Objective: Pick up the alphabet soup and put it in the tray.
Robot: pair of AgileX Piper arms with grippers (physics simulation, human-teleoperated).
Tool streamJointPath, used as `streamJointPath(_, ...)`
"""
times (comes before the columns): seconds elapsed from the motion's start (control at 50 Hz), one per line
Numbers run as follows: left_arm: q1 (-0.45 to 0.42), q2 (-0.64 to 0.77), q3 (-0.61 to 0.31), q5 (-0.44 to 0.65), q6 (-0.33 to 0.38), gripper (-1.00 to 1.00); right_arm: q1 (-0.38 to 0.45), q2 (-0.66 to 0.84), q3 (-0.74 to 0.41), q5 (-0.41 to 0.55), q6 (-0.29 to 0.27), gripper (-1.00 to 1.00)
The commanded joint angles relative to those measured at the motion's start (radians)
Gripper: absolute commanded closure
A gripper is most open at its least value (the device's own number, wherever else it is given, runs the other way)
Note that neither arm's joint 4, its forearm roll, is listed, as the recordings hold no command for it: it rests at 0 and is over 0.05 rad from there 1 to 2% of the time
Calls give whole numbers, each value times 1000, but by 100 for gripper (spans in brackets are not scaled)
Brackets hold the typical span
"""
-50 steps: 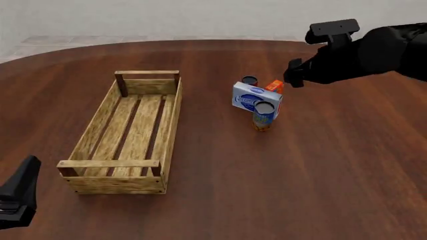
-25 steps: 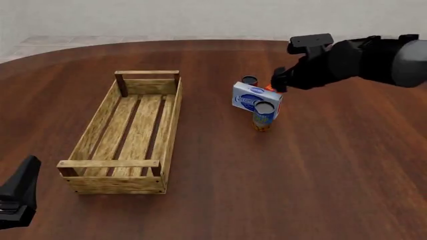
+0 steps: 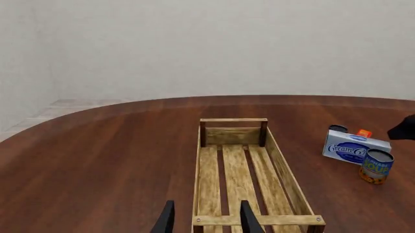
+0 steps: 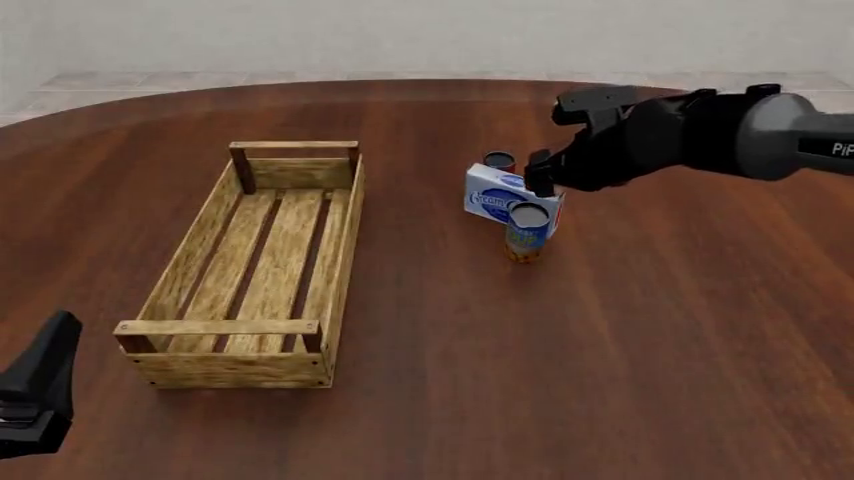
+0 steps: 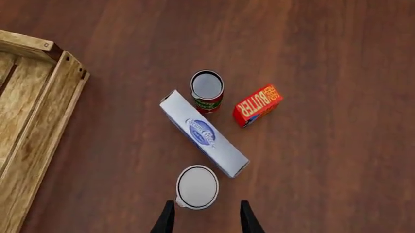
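Note:
The alphabet soup (image 4: 527, 231) stands upright on the table, blue label with an orange band and a grey top, just in front of a white-and-blue box (image 4: 502, 195). It also shows in the right wrist view (image 5: 196, 187) and the left wrist view (image 3: 376, 166). My right gripper (image 4: 541, 178) hangs above the can and box, pointing down and open. In the right wrist view (image 5: 205, 205) the can's top lies just ahead of the two fingers. The tray (image 4: 342, 250) is a long light-wood crate to the left, nothing in it. My left gripper (image 4: 38, 385) is open at the front left, its fingers (image 3: 167, 219) short of the tray's near end (image 3: 259, 219).
A smaller dark can (image 5: 207, 90) and an orange butter box (image 5: 257, 105) stand behind the white-and-blue box (image 5: 204, 132). The tray's right wall (image 5: 45, 141) lies well left of this group. The dark wood table (image 4: 667, 330) spreads to the right and front.
My right arm has moved left and down, from the far right to above the box and the soup can. The left arm and the objects have not moved.

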Motion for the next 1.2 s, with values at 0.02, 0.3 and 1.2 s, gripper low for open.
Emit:
streamJointPath(0.02, 0, 0, 0, 0, 0, -100, 15, 19, -8, -3, 5, -100)
streamJointPath(0.3, 0, 0, 0, 0, 0, -100, 14, 54, -31, -5, -1, -100)
streamJointPath(1.2, 0, 0, 0, 0, 0, -100, 22, 202, -48, -73, 38, -100)
